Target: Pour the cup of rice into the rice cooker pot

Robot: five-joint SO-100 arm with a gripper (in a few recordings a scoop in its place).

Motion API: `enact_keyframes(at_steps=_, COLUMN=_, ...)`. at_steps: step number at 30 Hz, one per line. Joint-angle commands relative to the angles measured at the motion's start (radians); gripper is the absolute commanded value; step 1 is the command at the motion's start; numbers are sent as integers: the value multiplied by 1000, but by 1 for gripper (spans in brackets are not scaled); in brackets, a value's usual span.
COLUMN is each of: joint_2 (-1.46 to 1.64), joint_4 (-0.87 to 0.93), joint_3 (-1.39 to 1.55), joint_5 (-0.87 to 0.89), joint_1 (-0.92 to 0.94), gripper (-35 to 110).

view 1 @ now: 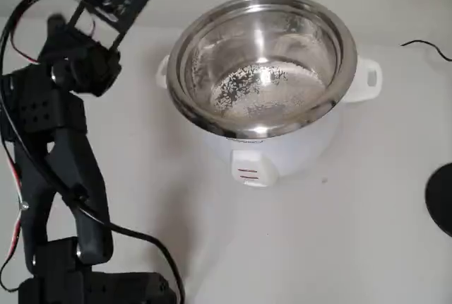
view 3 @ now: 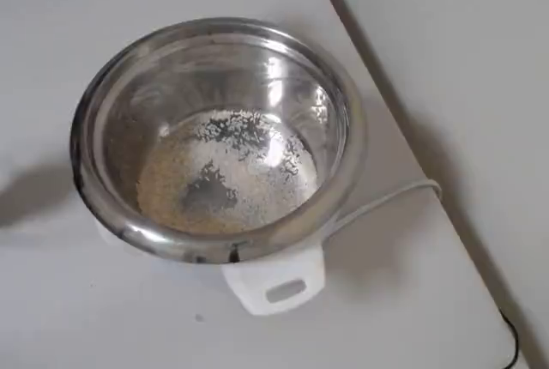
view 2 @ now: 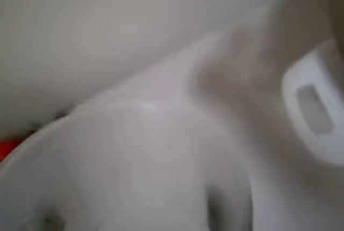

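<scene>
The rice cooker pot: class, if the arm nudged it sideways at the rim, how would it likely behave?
The rice cooker pot is probably stiff: it looks like shiny steel with a wide rim. It likely would not tip easily, being broad and seated in the white cooker body. The thin layer of rice adds little weight, so the whole cooker might slide on the smooth table.

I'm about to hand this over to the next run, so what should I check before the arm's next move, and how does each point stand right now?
1. Rice in the rice cooker pot: ok, the rice lies across its bottom in the fixed and overhead views.
2. Pot seated upright in the white cooker body: ok.
3. Cup emptied: cannot tell, the blurred wrist view shows a pale rounded shape close up.
4. Gripper open or shut: cannot tell, the fingers are not distinguishable.
5. Arm away from the pot: ok, it stands left of the cooker in the fixed view.
6. White cord undisturbed: ok.
</scene>
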Motion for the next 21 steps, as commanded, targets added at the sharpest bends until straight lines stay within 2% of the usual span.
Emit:
enact_keyframes(at_steps=1, joint_2=71, joint_4=-48, joint_3=106, joint_5=-74, joint_1=-44, gripper=15)
enact_keyframes(at_steps=5, joint_2=123, joint_4=-276, joint_3=419, joint_5=-167, joint_1=-72, gripper=15)
enact_keyframes(at_steps=8, joint_2=187, joint_4=-538, joint_3=706, joint_5=-238, joint_1=-87, gripper=16)
enact_keyframes(at_steps=14, joint_2=110, joint_4=-877, joint_3=923, joint_5=-310, joint_1=-46, gripper=19)
enact_keyframes(at_steps=21, joint_2=-225, joint_4=-1624, joint_3=1135, joint_5=-552, joint_1=12, gripper=20)
